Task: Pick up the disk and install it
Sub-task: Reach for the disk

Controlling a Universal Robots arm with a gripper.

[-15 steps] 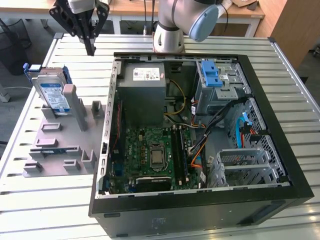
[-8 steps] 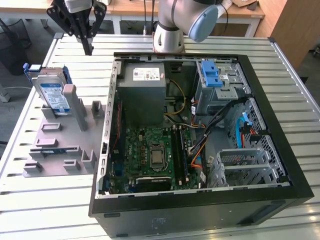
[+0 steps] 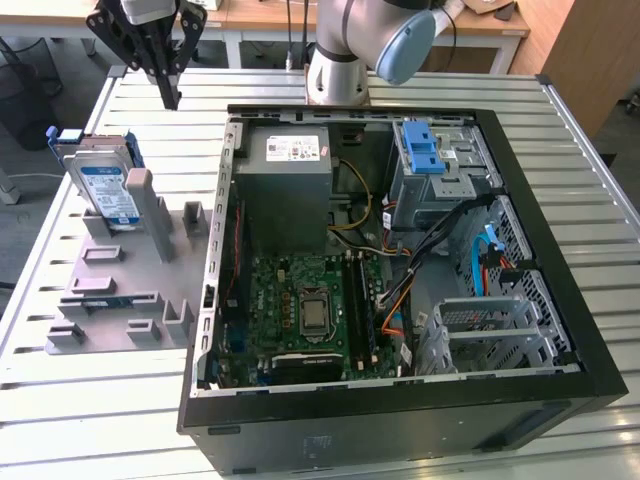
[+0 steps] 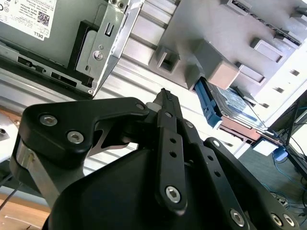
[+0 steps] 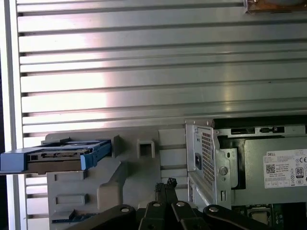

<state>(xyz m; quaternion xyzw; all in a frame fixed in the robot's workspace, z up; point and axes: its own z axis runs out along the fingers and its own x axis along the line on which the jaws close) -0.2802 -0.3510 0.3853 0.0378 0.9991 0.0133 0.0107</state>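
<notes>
The disk [image 3: 107, 187] is a silver hard drive with a white-and-blue label in a blue frame. It stands on edge at the back of a grey holder [image 3: 120, 285], at the exterior view's left. It appears in both wrist views, as the disk [image 4: 234, 106] and the disk [image 5: 56, 155]. My gripper [image 3: 171, 97] hangs above the slatted table, behind the disk and a little toward the case, not touching it. Its black fingers [image 4: 166, 103] meet at their tips with nothing between them; the gripper [image 5: 166, 184] reads the same in the first wrist view.
An open computer case [image 3: 560, 330] takes up the middle and right of the table, with a grey power-supply box [image 3: 295, 165], a motherboard [image 3: 310, 310] and a drive cage with a blue latch [image 3: 425, 155]. The arm's base [image 3: 340, 60] stands behind the case.
</notes>
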